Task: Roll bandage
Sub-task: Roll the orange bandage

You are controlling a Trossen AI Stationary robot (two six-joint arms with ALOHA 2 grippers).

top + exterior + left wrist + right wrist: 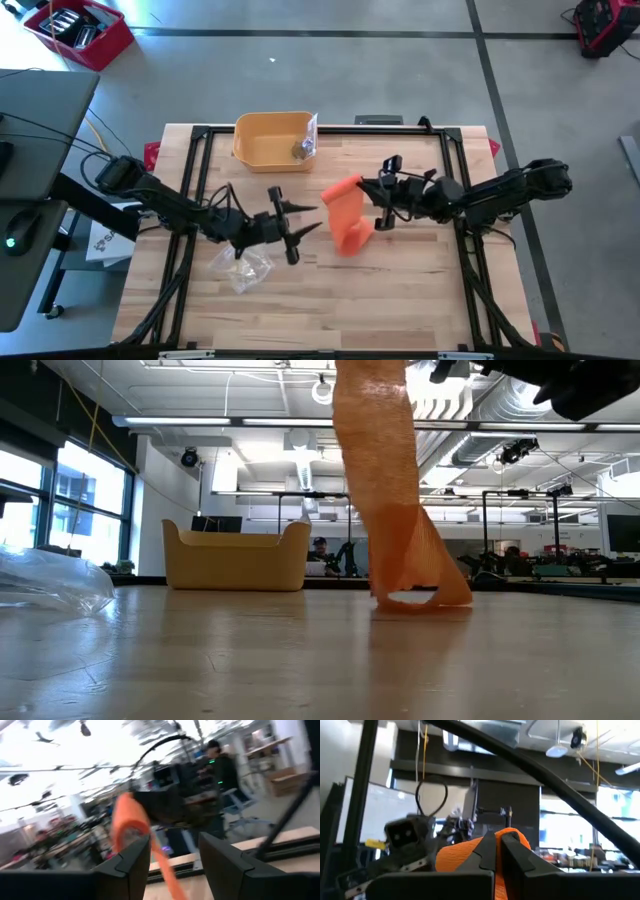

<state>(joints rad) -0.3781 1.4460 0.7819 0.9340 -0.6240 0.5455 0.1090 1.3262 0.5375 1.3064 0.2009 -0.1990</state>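
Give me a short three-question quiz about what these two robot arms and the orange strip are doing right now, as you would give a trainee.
1. True or false: the right gripper is shut on the orange bandage.
2. Which object lies nearest the left gripper? A) crumpled clear plastic wrapper B) yellow bin C) a pair of scissors
3. Fill in: the bandage's lower end rests on the ____.

Key
1. True; the strip hangs from its closed fingers.
2. A.
3. table; the low view shows the end folded on the wood.
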